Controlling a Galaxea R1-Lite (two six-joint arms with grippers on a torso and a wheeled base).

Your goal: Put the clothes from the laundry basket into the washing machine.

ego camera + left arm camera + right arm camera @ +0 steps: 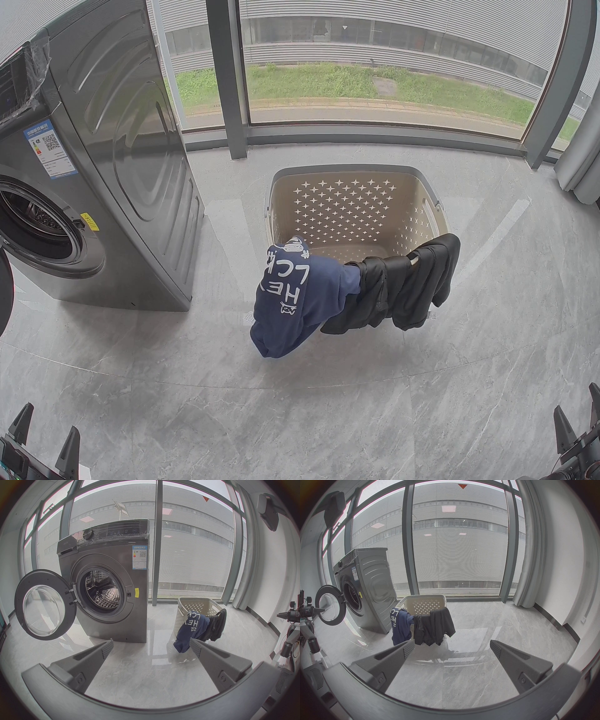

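Observation:
A beige laundry basket stands on the grey floor ahead of me. A navy blue shirt with white print and a black garment hang over its near rim. The grey washing machine stands to the left, its round door swung open and the drum bare inside. My left gripper is low at the near left, open and holding nothing. My right gripper is low at the near right, also open. Both are well short of the basket.
Tall windows with a dark pillar run behind the basket. A pale curtain hangs at the far right. Open floor lies between me and the basket.

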